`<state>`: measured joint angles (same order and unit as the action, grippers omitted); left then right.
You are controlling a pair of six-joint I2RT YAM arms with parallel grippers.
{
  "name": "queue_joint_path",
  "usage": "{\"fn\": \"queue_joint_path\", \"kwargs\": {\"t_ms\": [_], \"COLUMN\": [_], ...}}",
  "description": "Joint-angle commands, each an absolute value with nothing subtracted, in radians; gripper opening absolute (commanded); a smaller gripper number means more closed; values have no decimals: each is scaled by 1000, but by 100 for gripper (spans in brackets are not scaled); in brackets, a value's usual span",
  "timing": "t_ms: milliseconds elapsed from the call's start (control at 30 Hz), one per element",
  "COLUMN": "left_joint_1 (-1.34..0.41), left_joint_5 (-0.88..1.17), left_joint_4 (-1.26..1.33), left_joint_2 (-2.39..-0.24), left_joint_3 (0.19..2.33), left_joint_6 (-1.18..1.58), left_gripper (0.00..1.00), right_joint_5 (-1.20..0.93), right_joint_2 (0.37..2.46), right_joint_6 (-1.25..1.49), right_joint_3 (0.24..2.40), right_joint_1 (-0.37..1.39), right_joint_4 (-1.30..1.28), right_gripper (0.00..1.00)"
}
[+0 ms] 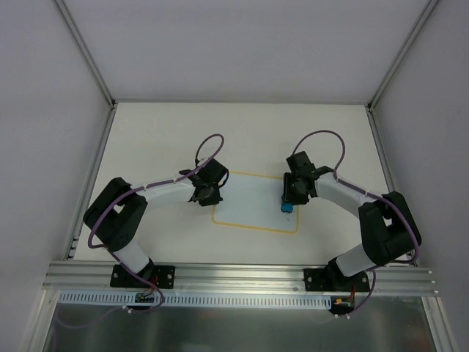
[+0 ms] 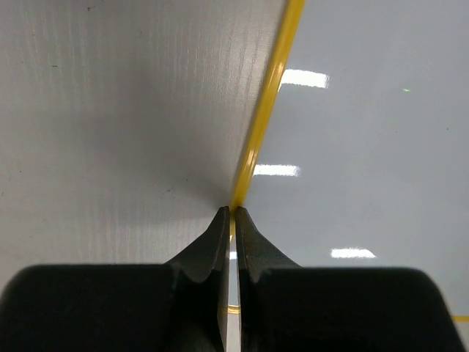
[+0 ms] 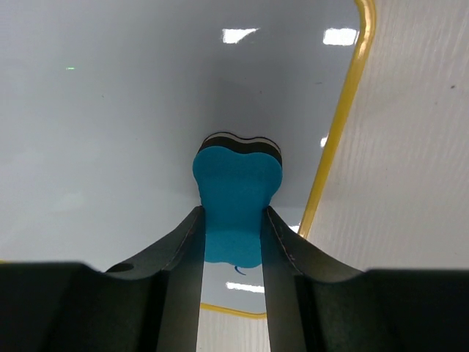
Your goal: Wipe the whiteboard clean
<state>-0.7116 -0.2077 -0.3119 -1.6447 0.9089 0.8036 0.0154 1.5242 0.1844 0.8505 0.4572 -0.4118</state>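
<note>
The whiteboard [image 1: 253, 213], white with a thin yellow border, lies flat mid-table. My right gripper [image 1: 287, 202] is shut on a blue eraser [image 1: 286, 208] and presses it onto the board near its right edge. In the right wrist view the eraser [image 3: 236, 202] sits between my fingers, with a small blue marker trace [image 3: 239, 270] on the board [image 3: 110, 132] just in front of it. My left gripper [image 1: 205, 195] is shut and empty, its tips down on the board's left yellow edge [image 2: 264, 110], as the left wrist view [image 2: 233, 213] shows.
Grey enclosure walls and metal posts surround the table [image 1: 161, 139]. An aluminium rail [image 1: 242, 275] runs along the near edge by the arm bases.
</note>
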Motion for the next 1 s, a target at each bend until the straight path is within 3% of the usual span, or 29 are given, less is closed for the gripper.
{"fn": "queue_joint_path", "kwargs": {"t_ms": [0, 467, 967], "left_joint_1": [-701, -699, -687], "left_joint_5": [-206, -210, -209], "left_joint_4": [-434, -436, -437], "left_joint_2": [-1730, -1717, -1697], "left_joint_3": [853, 842, 827], "left_joint_6": [813, 815, 821], "left_gripper": [0, 0, 0], "right_joint_5": [70, 124, 98], "right_joint_2": [1516, 1532, 1730], "right_joint_6": [215, 272, 155], "right_joint_3": [773, 782, 1031], "right_joint_1": [532, 650, 298], "right_joint_4": [-592, -620, -627], "right_gripper": [0, 0, 0]}}
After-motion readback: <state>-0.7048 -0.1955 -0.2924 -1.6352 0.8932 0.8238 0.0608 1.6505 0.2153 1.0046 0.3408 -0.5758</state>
